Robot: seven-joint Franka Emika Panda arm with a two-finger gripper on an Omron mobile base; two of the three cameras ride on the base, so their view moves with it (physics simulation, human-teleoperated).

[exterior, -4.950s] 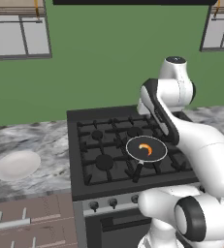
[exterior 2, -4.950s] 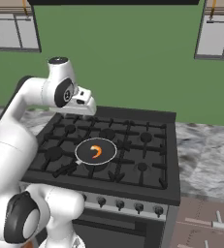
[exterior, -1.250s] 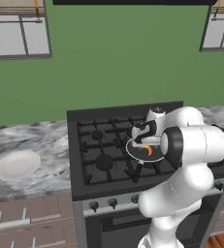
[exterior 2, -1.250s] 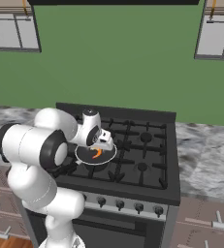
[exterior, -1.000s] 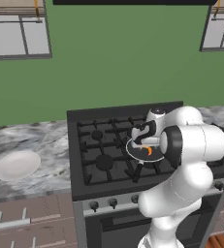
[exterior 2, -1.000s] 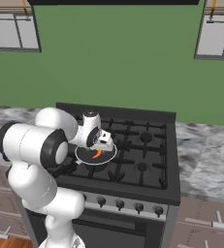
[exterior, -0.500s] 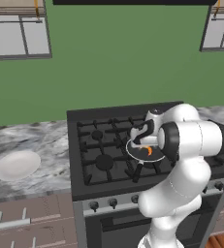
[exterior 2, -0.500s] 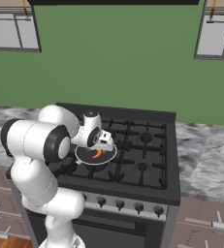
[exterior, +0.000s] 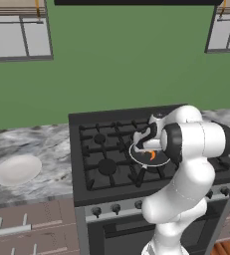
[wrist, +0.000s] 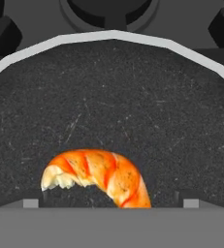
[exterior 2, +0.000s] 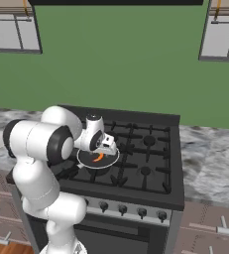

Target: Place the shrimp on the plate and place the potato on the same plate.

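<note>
Here the first step is in hand: the pick of the shrimp (wrist: 98, 177), with nothing lifted yet. The shrimp lies on the dark floor of the frying pan (exterior: 162, 160), which sits on the black gas stove (exterior: 101, 149), toward its front on the arm's side. The gripper (exterior 2: 107, 144) hangs low over the pan, tilted down at the orange crescent, and its jaws stand wide, holding nothing. In the hand view the two finger tips (wrist: 31, 202) rise to either side of the shrimp, which curves between them near the bottom edge; whether they touch it cannot be told, but a dark strip of pan shows beside each.

The plate (exterior: 18, 169) rests on the marbled counter (exterior: 32, 149) well apart from the stove, off to the robot's left. The potato cannot be made out.

By my reading, the next move calls for a short descent until the tips bracket the crescent's thick middle, then a close across its narrow width. The piece is small and curved, so an off-centre squeeze could push it sideways across the pan.
</note>
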